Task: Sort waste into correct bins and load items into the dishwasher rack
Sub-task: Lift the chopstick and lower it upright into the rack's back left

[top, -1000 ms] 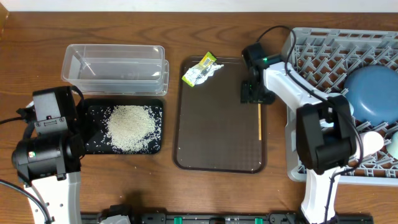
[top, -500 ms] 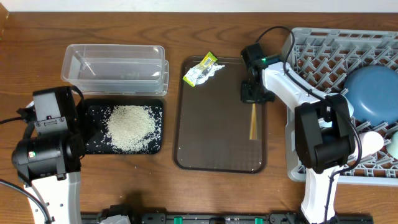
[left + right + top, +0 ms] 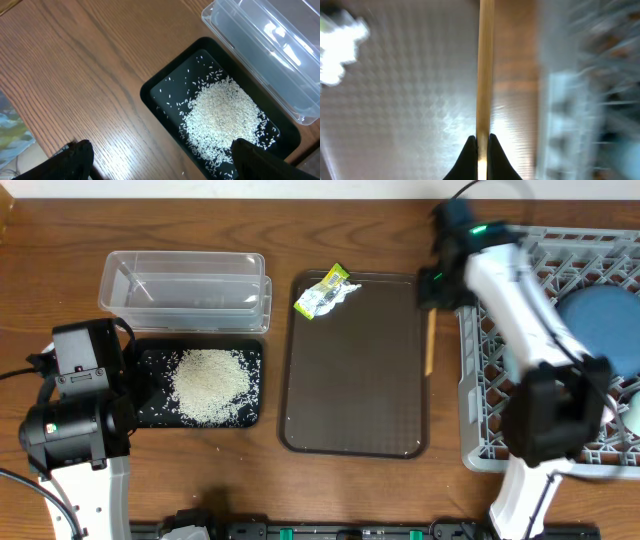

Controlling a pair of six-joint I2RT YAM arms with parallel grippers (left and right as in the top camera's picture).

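Note:
My right gripper [image 3: 433, 300] is shut on the thin wooden chopstick [image 3: 430, 345], which hangs over the gap between the brown tray [image 3: 350, 410] and the dishwasher rack [image 3: 480, 430]. In the right wrist view the chopstick [image 3: 486, 65] runs straight up from the pinched jaws of the gripper [image 3: 482, 147]. A dark-blue plate [image 3: 600, 325] lies in the rack. White rice [image 3: 210, 385] is heaped in the black tray [image 3: 150, 412], and the rice [image 3: 222, 117] also shows in the left wrist view. My left gripper [image 3: 162, 160] is open above the table, beside the black tray [image 3: 155, 92]. The wrapper [image 3: 325, 292] lies on the brown tray's far corner.
A clear plastic tub [image 3: 185, 290] stands behind the black tray, and its corner [image 3: 265, 55] shows in the left wrist view. The right arm stretches over the rack's left side. The right wrist view is blurred by motion.
The right gripper has shut on the chopstick, lifted it off the brown tray and carried it right, towards the rack. The left arm has not moved.

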